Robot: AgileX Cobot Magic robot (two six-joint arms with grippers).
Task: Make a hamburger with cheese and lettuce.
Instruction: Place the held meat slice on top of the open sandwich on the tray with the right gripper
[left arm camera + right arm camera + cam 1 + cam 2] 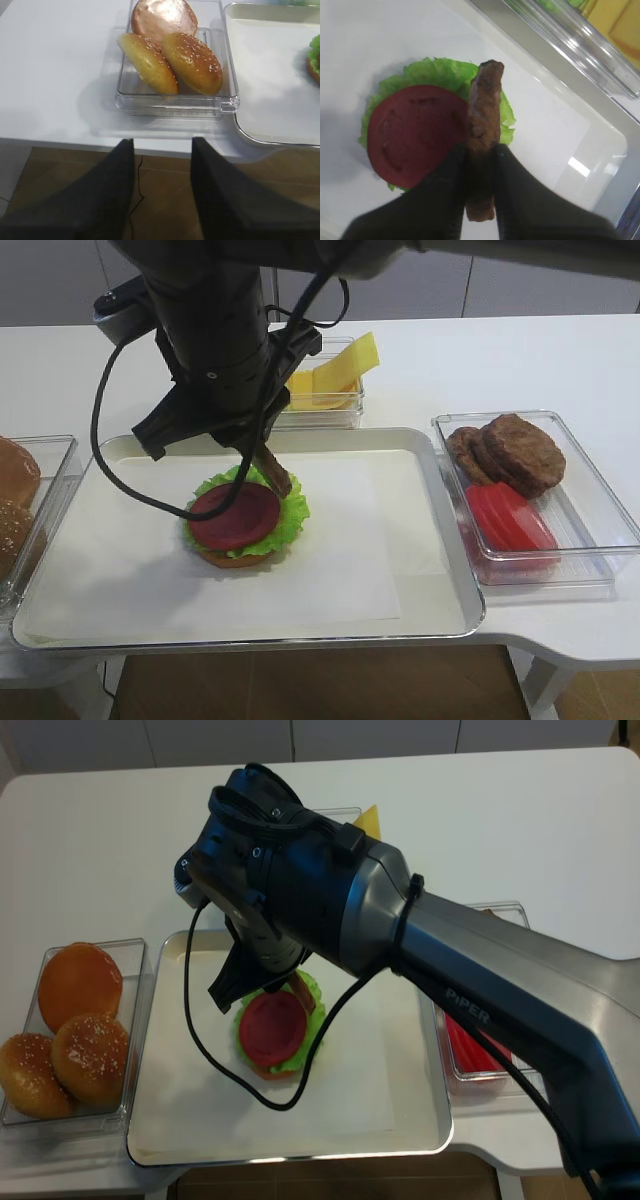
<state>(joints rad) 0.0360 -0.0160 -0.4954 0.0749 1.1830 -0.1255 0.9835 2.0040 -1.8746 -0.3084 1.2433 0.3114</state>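
Note:
The hamburger (243, 523) sits on the paper-lined tray (420, 590): a tan bun half, frilly green lettuce (291, 511) and a red tomato slice (415, 132) on top. My right gripper (481, 152) is shut on a brown patty (484, 112), held on edge just above the stack's back right side; the patty also shows in the high view (272, 470). Yellow cheese slices (345, 368) stand in a clear box behind the tray. My left gripper (162, 145) is open and empty, hanging past the table's front edge below the bun box.
A clear box of tan buns (170, 55) stands left of the tray. A clear box at the right holds brown patties (515, 452) and red tomato slices (510, 520). The right arm's body (300, 890) hangs over the tray's back.

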